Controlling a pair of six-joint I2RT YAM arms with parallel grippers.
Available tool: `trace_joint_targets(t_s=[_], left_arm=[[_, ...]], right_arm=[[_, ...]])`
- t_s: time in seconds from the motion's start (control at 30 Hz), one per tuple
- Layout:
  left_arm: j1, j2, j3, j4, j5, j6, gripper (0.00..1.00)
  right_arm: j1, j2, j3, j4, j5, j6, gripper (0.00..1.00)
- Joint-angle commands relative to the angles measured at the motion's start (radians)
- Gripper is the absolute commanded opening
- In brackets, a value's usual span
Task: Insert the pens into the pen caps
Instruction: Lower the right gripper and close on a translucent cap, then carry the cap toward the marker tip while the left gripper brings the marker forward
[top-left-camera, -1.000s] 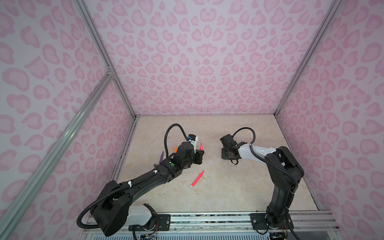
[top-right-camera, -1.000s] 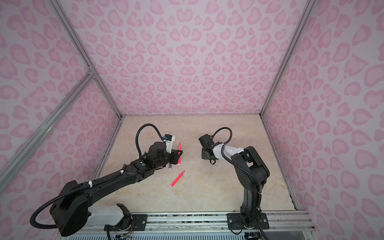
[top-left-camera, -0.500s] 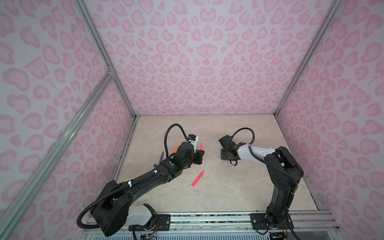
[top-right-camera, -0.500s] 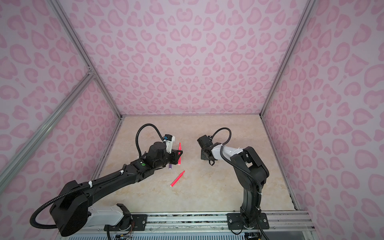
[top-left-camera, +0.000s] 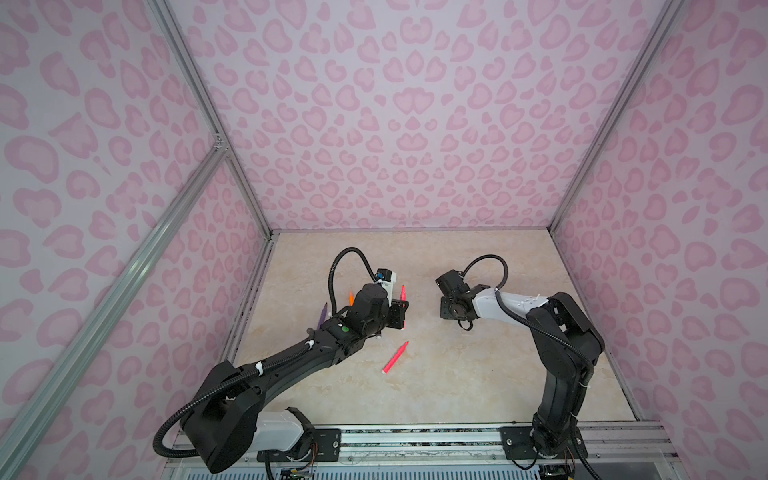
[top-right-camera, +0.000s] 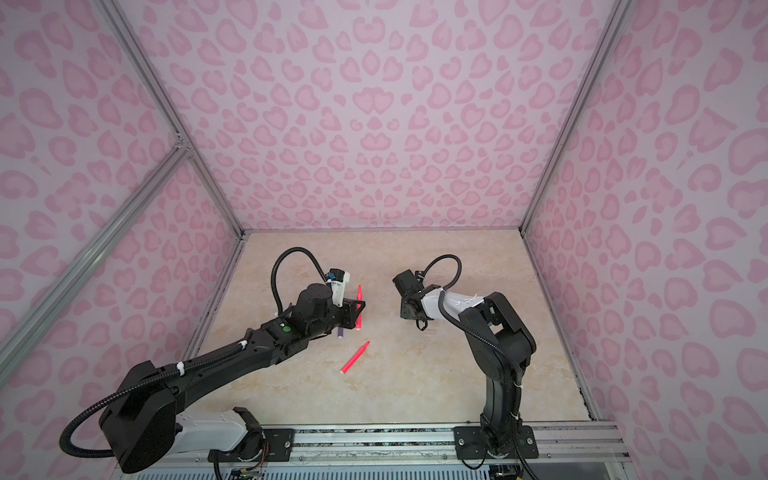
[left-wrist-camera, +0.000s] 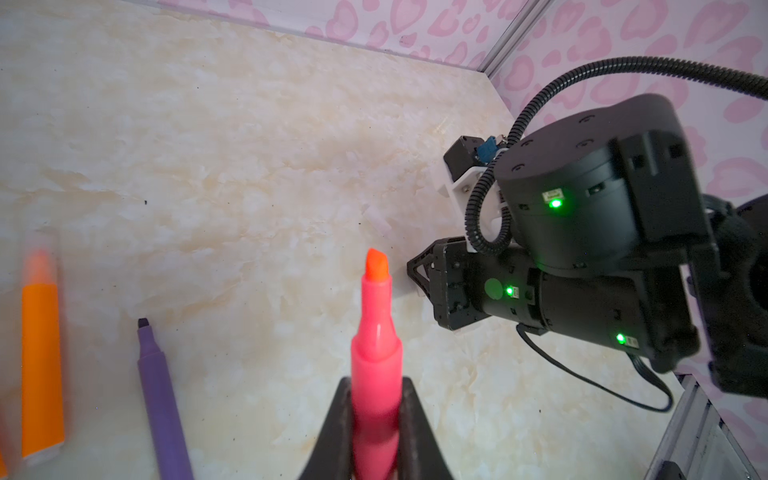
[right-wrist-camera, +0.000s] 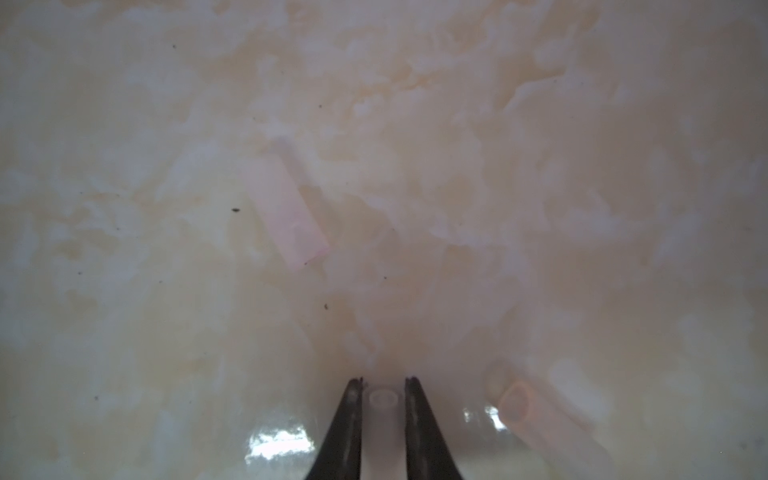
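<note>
Fingers (left-wrist-camera: 332, 432) of the left gripper (left-wrist-camera: 376, 384) pinch a pink pen (left-wrist-camera: 376, 332) tightly. Its long axis runs in line with them and its chisel tip leads away from the wrist; in both top views the tip points toward the back wall (top-left-camera: 407, 124). The right gripper (right-wrist-camera: 383, 382) stands narrow, its fingers (right-wrist-camera: 351, 424) pressed on a clear cap (right-wrist-camera: 382, 419) whose round end faces the table (right-wrist-camera: 166, 124) (in a top view that gripper (top-left-camera: 462, 322) angles down at the surface, the cap too faint to make out). Only the right wrist view shows two more on the table: a pale cap (right-wrist-camera: 286, 212) lying slantwise and a blurred cap (right-wrist-camera: 536, 411) just beside the fingers. The left wrist view shows a purple pen (left-wrist-camera: 162, 399) and an orange pen (left-wrist-camera: 41, 361) lying roughly parallel to the held one, tips the same way. Only the top views show a second pink pen (top-left-camera: 395, 357) lying loose near the left gripper, tip toward the far right.
</note>
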Motion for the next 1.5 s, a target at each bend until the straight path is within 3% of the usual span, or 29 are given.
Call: trace_joint_targets(t_s=[0.0,0.13,0.23,0.47,0.63,0.8,1.03,1.2,1.47], left_arm=[[0.000,-0.017,-0.002,0.043,0.061,0.013,0.03],[-0.034,-0.031,-0.008,0.085,0.135,0.056,0.03],[-0.113,-0.030,0.016,0.084,0.111,0.133,0.03],[-0.250,0.014,0.063,0.084,0.133,0.248,0.03],[-0.280,0.043,0.064,0.135,0.185,0.225,0.03],[-0.282,0.096,0.078,0.162,0.234,0.181,0.03],[-0.282,0.167,0.110,0.143,0.224,0.135,0.03],[-0.282,0.244,0.155,0.111,0.243,0.098,0.03],[-0.282,0.277,0.170,0.110,0.251,0.101,0.03]], right_arm=[[-0.005,-0.011,-0.024,-0.018,0.019,0.019,0.15],[-0.020,-0.082,-0.082,0.030,0.001,0.033,0.12],[-0.031,-0.186,-0.146,0.067,-0.004,0.043,0.09],[-0.036,-0.613,-0.355,0.161,-0.014,0.056,0.03],[-0.035,-0.955,-0.499,0.214,-0.034,0.087,0.03],[-0.021,-1.158,-0.611,0.321,-0.117,0.159,0.00],[-0.010,-1.230,-0.669,0.450,-0.157,0.199,0.00],[0.000,-1.219,-0.680,0.533,-0.218,0.174,0.00],[0.025,-1.137,-0.694,0.607,-0.198,0.176,0.00]])
